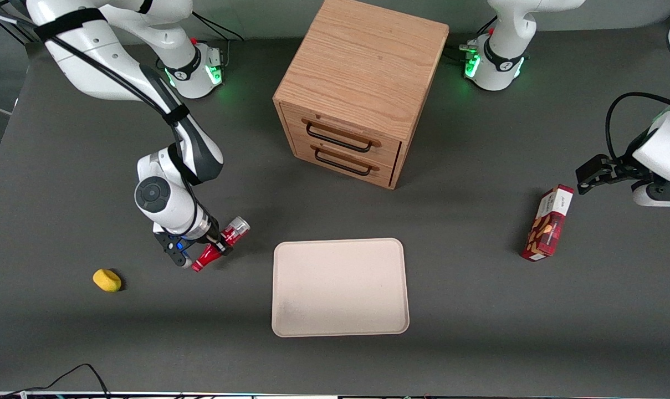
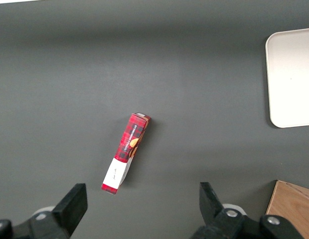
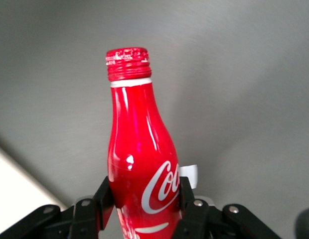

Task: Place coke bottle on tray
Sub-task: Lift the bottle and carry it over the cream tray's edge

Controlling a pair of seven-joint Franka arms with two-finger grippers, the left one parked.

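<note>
Front view: gripper (image 1: 211,250), lower left of frame, has fingers clamped on the coke bottle (image 1: 222,244), tilted, cap end low, apparently just above the bench (image 1: 479,310) and near the tray (image 1: 340,287). Step, I judge: carrying; next, move over tray w/ clearance, lower.

Right wrist view: fingers (image 3: 104,198) squeeze bottle's body; cap intact, lettering readable, unseen from the front.

Left wrist view: only snack box (image 2: 125,152), tray corner.

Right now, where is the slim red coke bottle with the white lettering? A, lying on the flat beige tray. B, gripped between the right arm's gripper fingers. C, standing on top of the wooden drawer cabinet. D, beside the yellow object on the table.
B: the gripper is shut on the coke bottle, which is not on the tray.
</note>
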